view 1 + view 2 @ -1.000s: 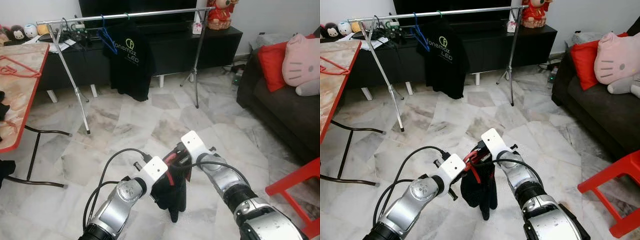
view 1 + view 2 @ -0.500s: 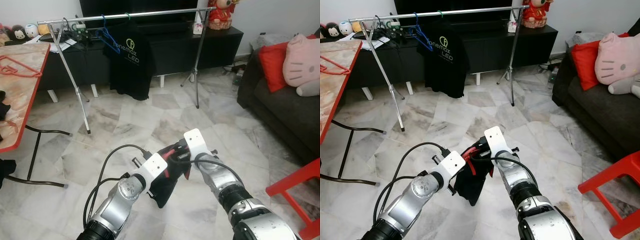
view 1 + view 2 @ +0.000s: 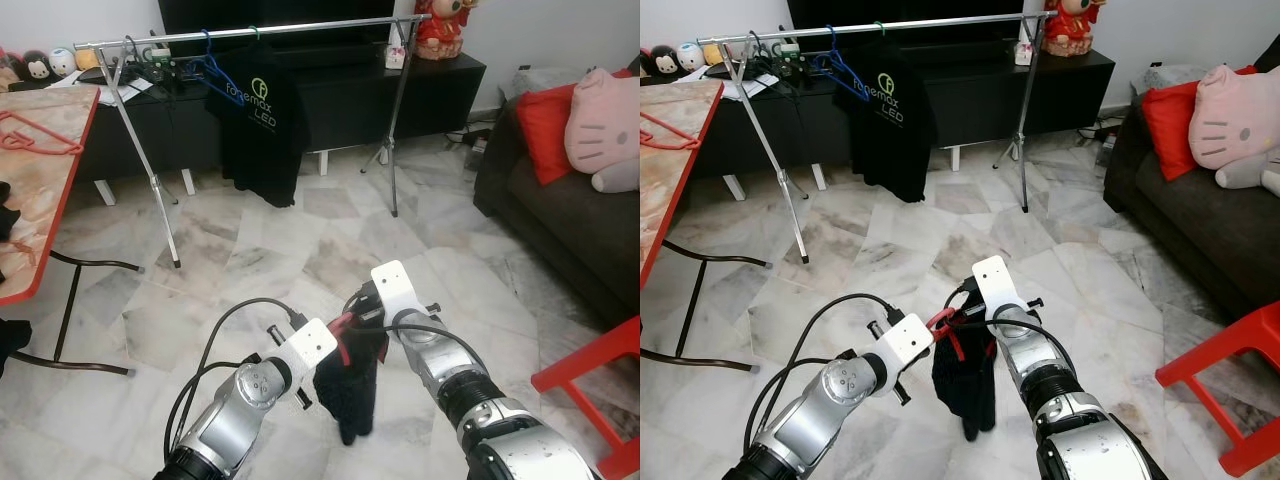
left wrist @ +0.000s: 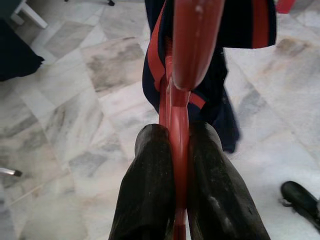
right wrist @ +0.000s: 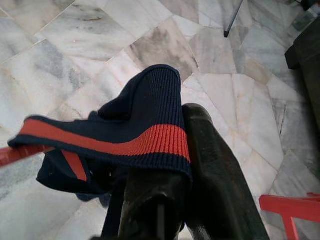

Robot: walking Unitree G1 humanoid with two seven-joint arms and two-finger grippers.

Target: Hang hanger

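Note:
A red hanger (image 4: pixel 178 130) carries a dark navy garment (image 3: pixel 348 385) with red stripes, hanging low over the marble floor in front of me. My left gripper (image 4: pixel 175 145) is shut on the hanger's red bar. My right gripper (image 5: pixel 172 165) is shut on the garment's ribbed red-banded edge (image 5: pixel 150 137), on the hanger's other side. The silver clothes rail (image 3: pixel 250 32) stands well ahead by the TV cabinet, holding a black printed T-shirt (image 3: pixel 255 125) and a blue hanger (image 3: pixel 213 70).
A red-edged table (image 3: pixel 40 180) with red hangers stands at the left. A dark sofa (image 3: pixel 560 220) with a red cushion and pink plush is at the right, a red chair (image 3: pixel 595 375) near right. Open marble floor lies between me and the rail.
The garment, bunched up and swung left half a second ago, now hangs straight down between the grippers. Both grippers keep their hold and have shifted slightly right.

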